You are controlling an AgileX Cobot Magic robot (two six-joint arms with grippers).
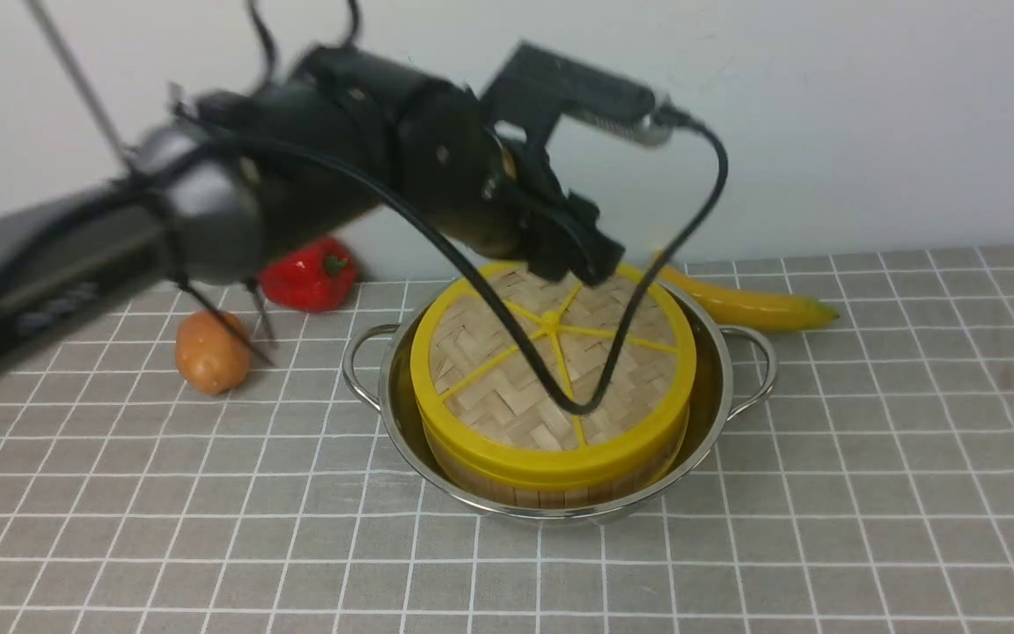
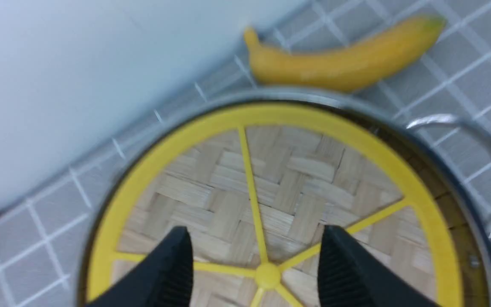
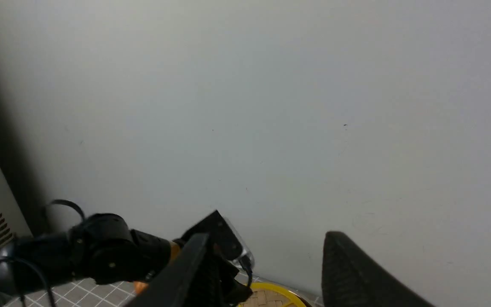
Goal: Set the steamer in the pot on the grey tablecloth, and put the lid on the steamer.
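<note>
Checked grey tablecloth (image 1: 868, 493) carries the pot (image 1: 711, 387), steamer (image 1: 551, 489) seated inside, lid (image 1: 507, 387) resting on top. The left gripper (image 2: 256, 230) hovers spread-jawed over the lid's far edge, seemingly clear of it; the right gripper (image 3: 270, 233) gapes empty, facing the wall (image 3: 271, 106).

The left arm (image 1: 208, 211) is glossy black, built of rounded housings dotted with small round screw heads. Behind the left gripper (image 1: 595, 264) sits an angular black camera bracket (image 1: 560, 84) with a silver plug (image 1: 643, 130); a thin black cable (image 1: 507, 326) runs from it in a loop below the fingers (image 2: 173, 273), which are matte black wedges with ribbed inner faces. The right gripper (image 3: 267, 238) has matching dark, finely textured fingers.
</note>
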